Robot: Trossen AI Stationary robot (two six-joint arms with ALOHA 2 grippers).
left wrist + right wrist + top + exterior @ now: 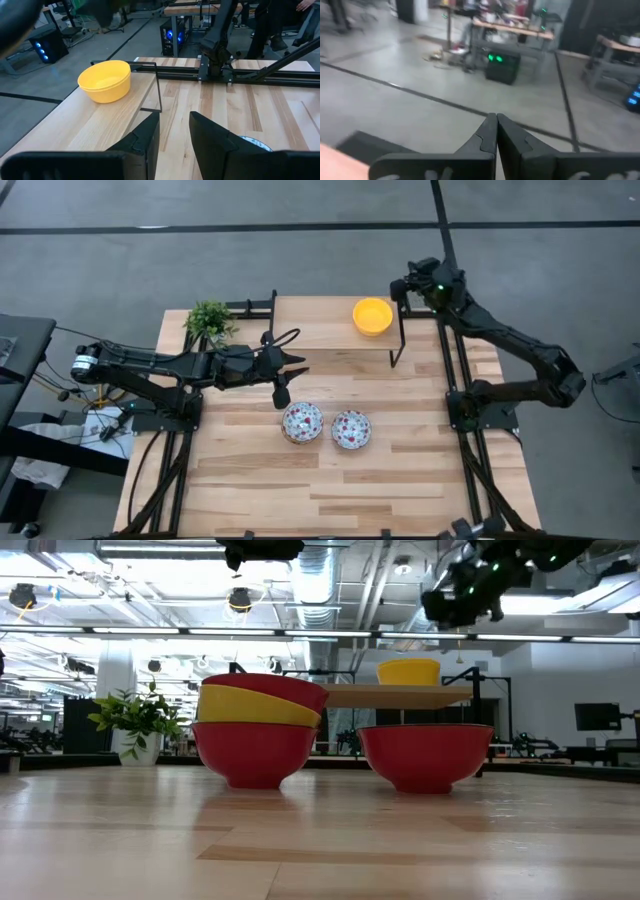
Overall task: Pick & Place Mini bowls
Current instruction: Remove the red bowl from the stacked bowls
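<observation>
The desk (400,480) is bare along its near edge. Two patterned mini bowls (302,421) (351,429) sit side by side mid-desk, the left stacked. The left end effector (283,380), fingers slightly apart and empty, hovers at 11 o'clock of them. Two nested yellow mini bowls rest on the raised shelf (320,325) at 1 o'clock. The right end effector (405,288), fingers together, hangs beyond the far edge.

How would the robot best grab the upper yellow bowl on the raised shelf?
By its rim, from above. The yellow bowl stands upright and open, nested in another on the raised shelf, so one finger could slip inside the thin wall and one outside. Its round sides look too wide to span.
</observation>
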